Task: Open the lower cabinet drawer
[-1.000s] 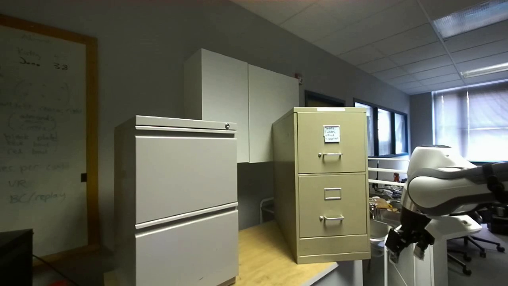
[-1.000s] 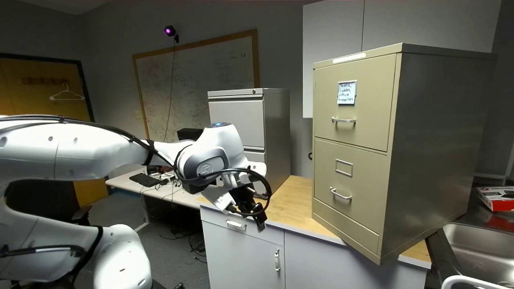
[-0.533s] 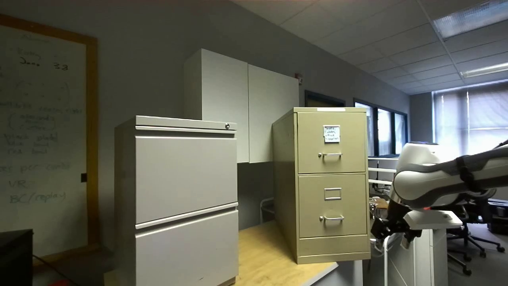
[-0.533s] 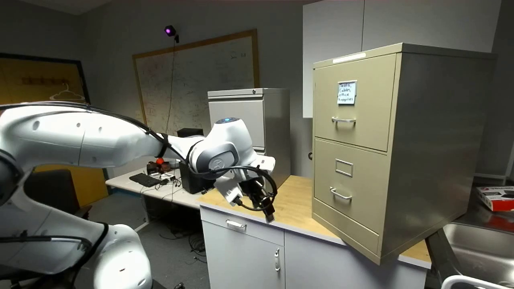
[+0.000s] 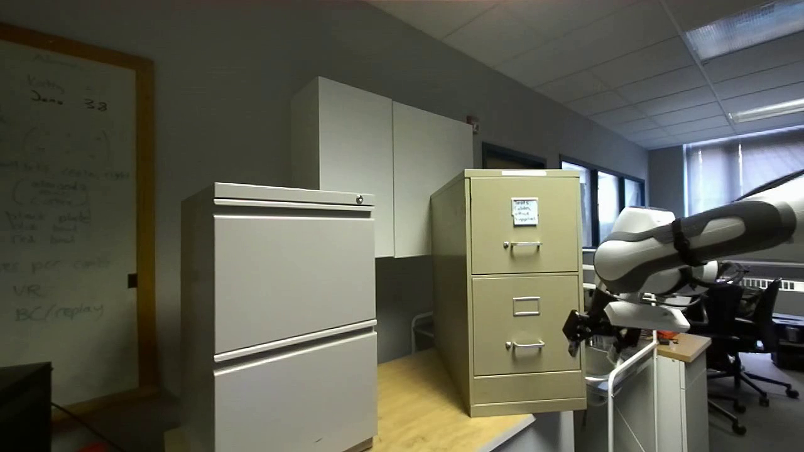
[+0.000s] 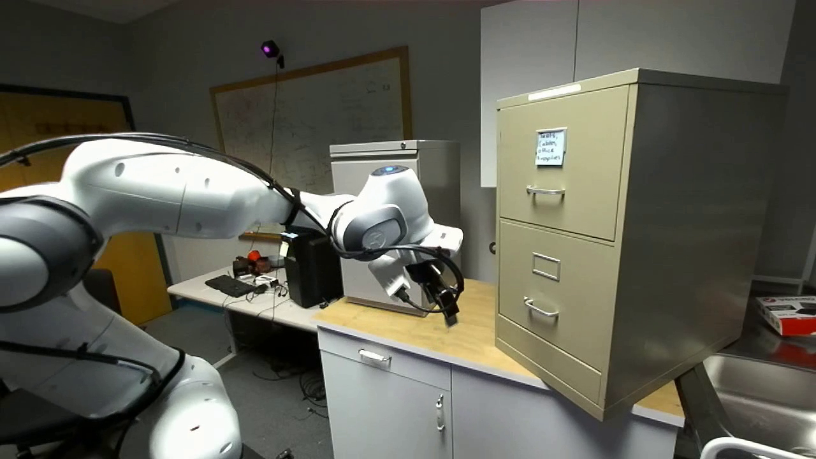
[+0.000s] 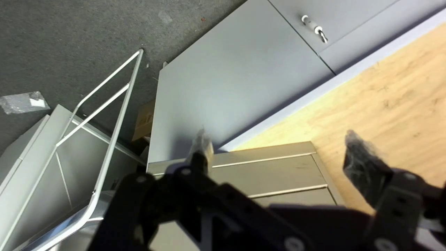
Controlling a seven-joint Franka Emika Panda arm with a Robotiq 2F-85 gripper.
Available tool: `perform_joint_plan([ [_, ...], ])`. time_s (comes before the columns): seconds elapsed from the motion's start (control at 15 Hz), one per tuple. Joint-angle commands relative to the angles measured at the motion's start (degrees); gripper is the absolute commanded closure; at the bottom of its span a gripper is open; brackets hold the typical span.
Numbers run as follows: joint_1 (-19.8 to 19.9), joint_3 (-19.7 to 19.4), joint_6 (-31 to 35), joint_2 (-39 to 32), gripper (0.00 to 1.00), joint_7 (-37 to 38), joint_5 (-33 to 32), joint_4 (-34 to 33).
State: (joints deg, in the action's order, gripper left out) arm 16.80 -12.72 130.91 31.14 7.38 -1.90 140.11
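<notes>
Your empty gripper (image 7: pixel 277 137) spreads 2 fingers (image 7: pixel 366 174) wide; the lower drawer (image 5: pixel 526 326) shows its handle (image 6: pixel 540 308) only in both exterior views.

A wood-framed, written-on whiteboard (image 5: pixel 69 251), a flat black keyboard (image 6: pixel 229 285) on a pale desk (image 6: pixel 261 307) and a white jointed robot arm (image 6: pixel 185 191) mark an office-like lab.

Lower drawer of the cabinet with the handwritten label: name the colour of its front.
The lower drawer is beige-tan; it shows best, unobstructed, in an exterior view.
</notes>
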Motion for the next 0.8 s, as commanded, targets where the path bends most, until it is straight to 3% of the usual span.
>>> perform_joint_plan([
  [0.0,-1.16,0.04,-1.14,-7.22,0.00,2.21,4.04,-9.42],
  [0.4,-1.89,-1.40,-0.46,-18.31,0.00,4.39,10.61,-21.29],
  [0.73,-1.31,-4.16,-2.74,-29.13,0.00,5.59,19.90,-32.99],
])
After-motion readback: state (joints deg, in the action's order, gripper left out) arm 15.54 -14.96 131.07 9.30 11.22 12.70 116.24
